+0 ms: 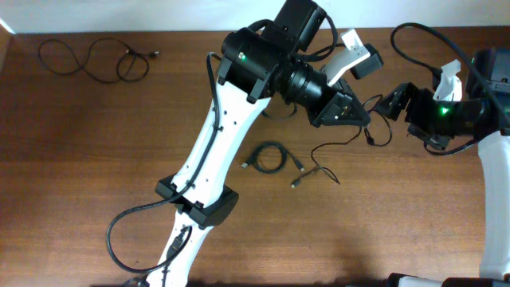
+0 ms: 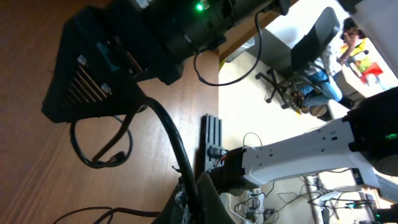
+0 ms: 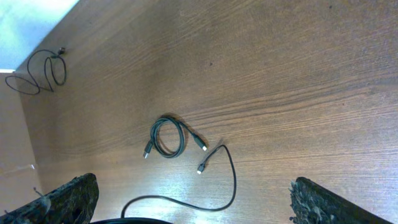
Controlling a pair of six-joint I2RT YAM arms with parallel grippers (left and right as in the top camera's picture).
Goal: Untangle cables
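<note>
Overhead: high, straight down, whole table (image 1: pixel 382 239). Right wrist: fairly high, angled down on mid table toward the far-left corner; shares coiled cable (image 3: pixel 181 140) and looped cable (image 3: pixel 37 73) with overhead. Left wrist: high, tilted, facing across the table edge into the room.

A brown wooden table (image 1: pixel 382 239) fills the overhead view. Far past its edge, a dark office chair (image 2: pixel 314 46) on wheels stands on a pale floor (image 2: pixel 249 99).

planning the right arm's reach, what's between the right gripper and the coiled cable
A loose cable strand, its plug end just short of the coiled cable; otherwise bare wood. The right wrist view shows it.
</note>
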